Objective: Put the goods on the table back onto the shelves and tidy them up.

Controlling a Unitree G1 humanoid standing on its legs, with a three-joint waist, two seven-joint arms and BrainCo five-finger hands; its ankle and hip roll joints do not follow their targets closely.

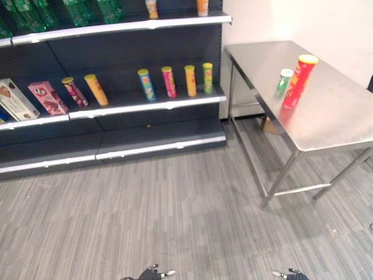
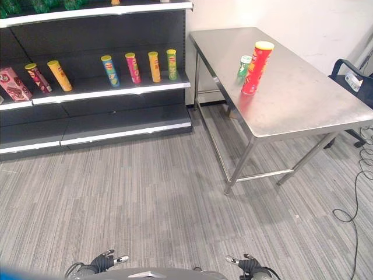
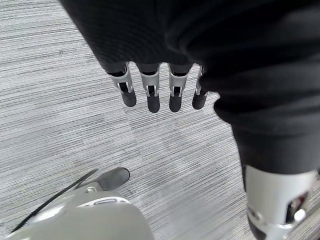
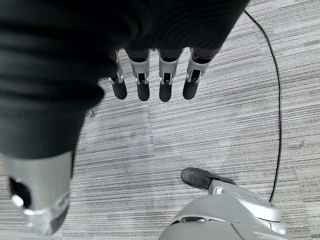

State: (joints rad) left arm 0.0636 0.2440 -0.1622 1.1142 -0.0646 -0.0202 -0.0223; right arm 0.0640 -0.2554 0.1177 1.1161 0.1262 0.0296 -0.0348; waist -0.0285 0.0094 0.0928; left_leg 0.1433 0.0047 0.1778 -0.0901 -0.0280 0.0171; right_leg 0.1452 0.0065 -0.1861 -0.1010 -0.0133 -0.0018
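Cans [image 1: 298,80] near table [image 1: 326,125] edge, seemingly.

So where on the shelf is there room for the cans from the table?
There is bare room on the middle shelf between the orange can and the blue can. The four cans from blue to green stand crowded.

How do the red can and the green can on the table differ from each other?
The red can is much taller than the green can. The red can has a yellow lid; the green can has a pale one. The green can stands behind the red can, nearer the wall. Both stand upright on the steel table, close together.
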